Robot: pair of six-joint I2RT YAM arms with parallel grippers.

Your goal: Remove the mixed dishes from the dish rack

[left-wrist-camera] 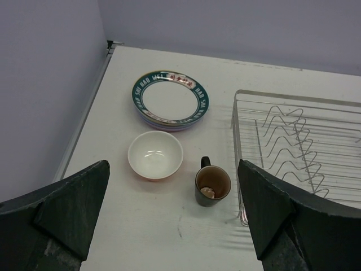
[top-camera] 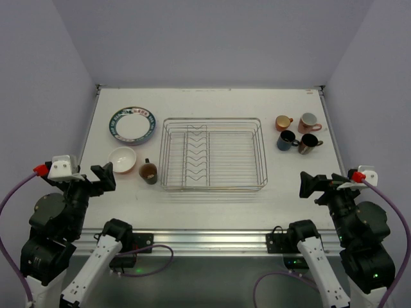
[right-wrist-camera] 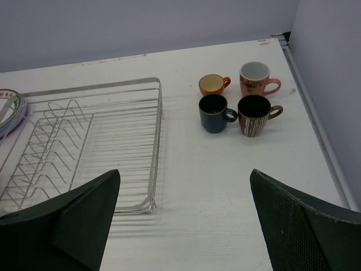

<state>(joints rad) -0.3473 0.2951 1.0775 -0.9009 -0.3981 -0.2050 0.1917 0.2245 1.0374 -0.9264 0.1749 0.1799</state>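
Observation:
The silver wire dish rack (top-camera: 262, 154) stands mid-table with nothing in it. Left of it lie a stack of plates (top-camera: 132, 125) topped by a dark-rimmed white one, an orange bowl (top-camera: 122, 160) white inside, and a black mug (top-camera: 149, 172). To the rack's right stand several mugs: orange (top-camera: 283, 122), pink (top-camera: 309, 122), blue (top-camera: 286, 140) and striped maroon (top-camera: 308, 143). My left gripper (top-camera: 103, 178) hangs open near the table's front left, above and short of the bowl (left-wrist-camera: 155, 154) and black mug (left-wrist-camera: 212, 184). My right gripper (top-camera: 316, 185) is open at the front right, holding nothing.
Lavender walls close the table on the left, back and right. A raised white edge (right-wrist-camera: 316, 130) runs along the right side past the mugs. The rack's near right corner (right-wrist-camera: 148, 206) sits to the left of my right gripper (right-wrist-camera: 185, 172).

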